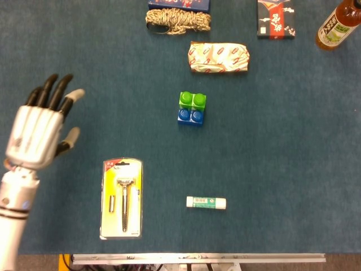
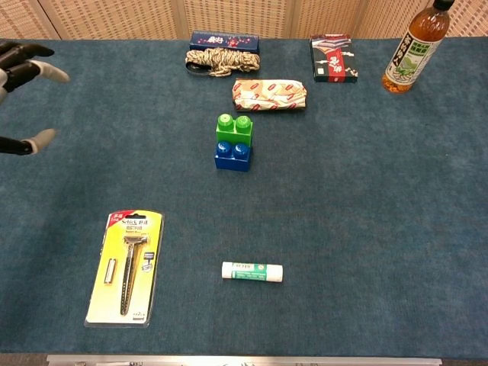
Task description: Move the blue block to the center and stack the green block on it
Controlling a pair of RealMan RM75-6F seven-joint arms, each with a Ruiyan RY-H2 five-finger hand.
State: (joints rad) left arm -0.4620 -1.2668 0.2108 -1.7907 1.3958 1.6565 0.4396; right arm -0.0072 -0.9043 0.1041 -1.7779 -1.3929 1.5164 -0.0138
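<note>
The green block (image 1: 192, 100) (image 2: 234, 129) sits stacked on the blue block (image 1: 191, 116) (image 2: 232, 155) near the middle of the blue table mat. My left hand (image 1: 39, 130) (image 2: 21, 67) hovers far to the left of the stack, fingers spread and holding nothing. In the chest view only its fingertips show at the left edge. My right hand is not in either view.
A wrapped snack pack (image 1: 219, 57) lies just behind the stack. Farther back lie a coiled rope (image 1: 177, 21), a dark box (image 1: 275, 18) and a bottle (image 1: 337, 23). A razor in a yellow pack (image 1: 122, 197) and a white tube (image 1: 206, 202) lie near the front edge.
</note>
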